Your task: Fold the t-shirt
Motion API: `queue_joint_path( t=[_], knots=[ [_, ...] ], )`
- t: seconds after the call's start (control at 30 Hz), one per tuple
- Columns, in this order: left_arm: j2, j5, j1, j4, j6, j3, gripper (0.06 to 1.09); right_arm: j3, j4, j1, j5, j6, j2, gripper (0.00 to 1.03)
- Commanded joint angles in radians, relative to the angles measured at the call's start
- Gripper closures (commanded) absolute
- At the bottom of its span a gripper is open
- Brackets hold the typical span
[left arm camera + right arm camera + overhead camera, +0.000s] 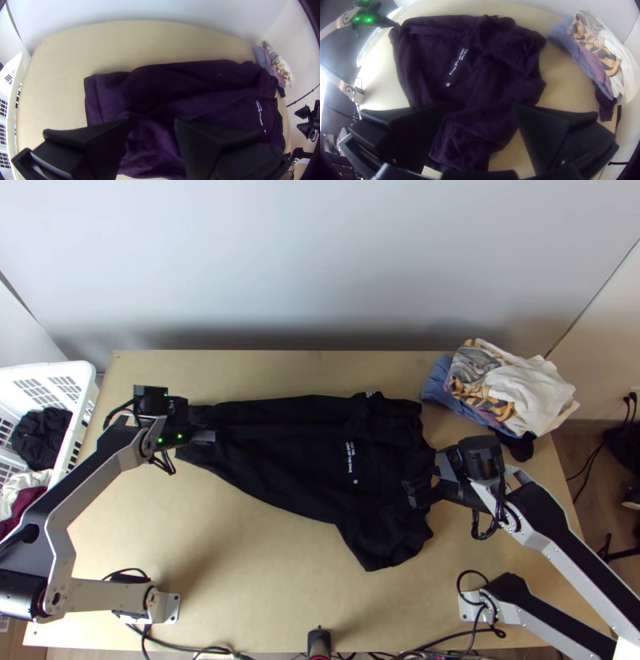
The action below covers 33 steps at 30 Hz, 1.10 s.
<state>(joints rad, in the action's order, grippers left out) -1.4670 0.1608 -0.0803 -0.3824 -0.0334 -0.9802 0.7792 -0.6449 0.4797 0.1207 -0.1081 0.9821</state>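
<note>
A smooth, light wooden table (pixel 264 580) spans the frame beneath a plain pale wall (pixel 320 268), with wood-look floor (pixel 588 448) at the right edge. The black t-shirt (pixel 296 452) lies across the middle, its long axis running left to right and dipping slightly rightward; the hem end is at the left, the wider sleeve end at the right. Its soft, matte cloth is rumpled, with small white lettering (pixel 350 460). The left gripper (pixel 210 436), left of centre, has its fingers apart over the hem end; the right gripper (pixel 418 492), right of centre, is spread wide at the sleeve end. A slatted white plastic basket (pixel 60 370) stands far left, a loose clothes pile (pixel 520 388) upper right.
</note>
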Motion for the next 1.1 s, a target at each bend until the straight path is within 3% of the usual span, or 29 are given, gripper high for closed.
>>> queue_joint_path(
  t=[0.0,0.17,0.33,1.07],
  knots=[
    [0.050,-0.003,0.039,-0.112,0.032,-0.002,0.28,0.000,0.002,-0.010,0.002,-0.002,0.003,0.11],
    [0.119,0.043,0.166,-0.225,0.139,0.064,0.27,-0.011,0.007,-0.015,0.005,-0.005,0.004,0.11],
    [0.129,0.094,0.198,-0.306,0.165,0.084,0.27,-0.009,0.022,-0.012,0.008,-0.004,0.018,0.11],
    [0.031,0.105,0.140,-0.207,0.098,0.060,0.29,0.000,0.024,-0.012,0.022,-0.007,0.018,0.11]
  ],
)
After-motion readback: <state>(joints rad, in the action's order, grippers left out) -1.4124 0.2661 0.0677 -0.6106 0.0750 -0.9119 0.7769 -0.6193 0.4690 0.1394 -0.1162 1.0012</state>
